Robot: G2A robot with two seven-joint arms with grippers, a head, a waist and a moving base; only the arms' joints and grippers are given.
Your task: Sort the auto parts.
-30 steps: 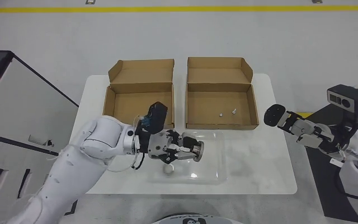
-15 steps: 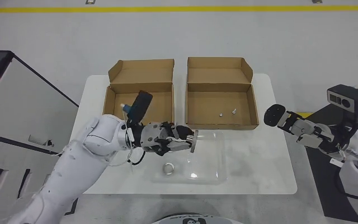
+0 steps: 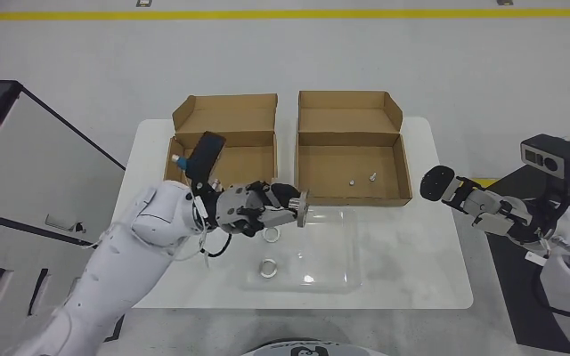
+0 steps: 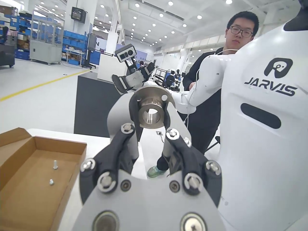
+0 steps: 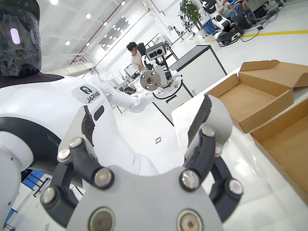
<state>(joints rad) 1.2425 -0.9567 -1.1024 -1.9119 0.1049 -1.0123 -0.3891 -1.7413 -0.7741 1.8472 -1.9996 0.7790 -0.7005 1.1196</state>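
I saw a white table (image 3: 419,267) with rounded corners from above. Two open cardboard boxes sat side by side along its far edge with a narrow gap between them, their lids folded back toward the far rim. In front of them a clear plastic tray (image 3: 343,258) lay close to the near edge. A strip of white tabletop ran between the tray and the table's right edge.

The left gripper (image 3: 289,214) hung above the tray's far left corner, just in front of the gap between the boxes. It was closed tight on a flanged metal bushing (image 3: 304,209), pinching the sleeve, with the round flange facing away from the wrist. The bushing was held in the air, touching neither the tray nor a box.

The right gripper (image 3: 436,184) hung just beyond the table's right edge, near the right box's near corner but apart from it. Its jaws stood wide apart with nothing between them.

The right box (image 3: 352,169) held two small bolts (image 3: 372,176), lying near each other on its floor. The left box (image 3: 223,165) had the left arm's wrist above its near wall. The tray held a pale ring (image 3: 267,266) near its near left corner and a similar one farther back, beneath the left gripper.
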